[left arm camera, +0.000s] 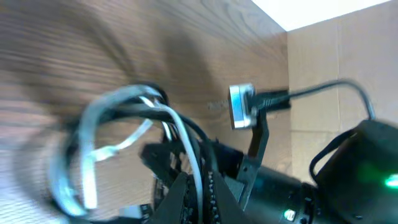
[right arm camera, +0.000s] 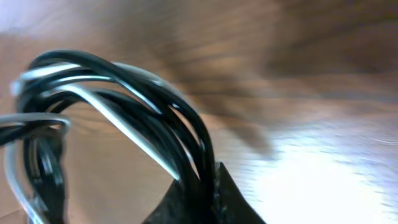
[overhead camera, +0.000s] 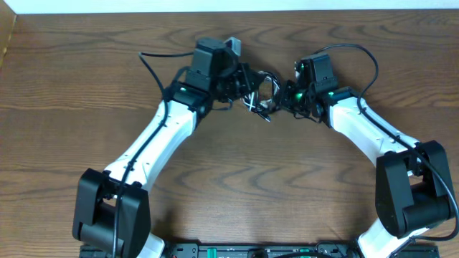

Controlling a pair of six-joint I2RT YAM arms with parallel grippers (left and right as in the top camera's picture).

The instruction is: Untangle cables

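The white and black cables (overhead camera: 261, 94) hang in one tangled bunch between my two grippers over the wooden table. In the left wrist view my left gripper (left arm camera: 200, 178) is shut on the white cable (left arm camera: 182, 132), which runs up between the fingers into a loop beside the black cable (left arm camera: 200, 138). In the right wrist view my right gripper (right arm camera: 210, 173) is shut on the black cable (right arm camera: 163, 96), whose loops arch up and left, with the white cable (right arm camera: 127, 127) threaded through them. Overhead, the left gripper (overhead camera: 242, 87) and right gripper (overhead camera: 285, 99) face each other closely.
The wooden table (overhead camera: 237, 179) spreads on all sides of the bunch. The right arm's dark wrist (left arm camera: 329, 180), with a silver camera (left arm camera: 241, 106) on it, fills the right of the left wrist view. A pale wall edge (overhead camera: 229, 6) runs along the table's far side.
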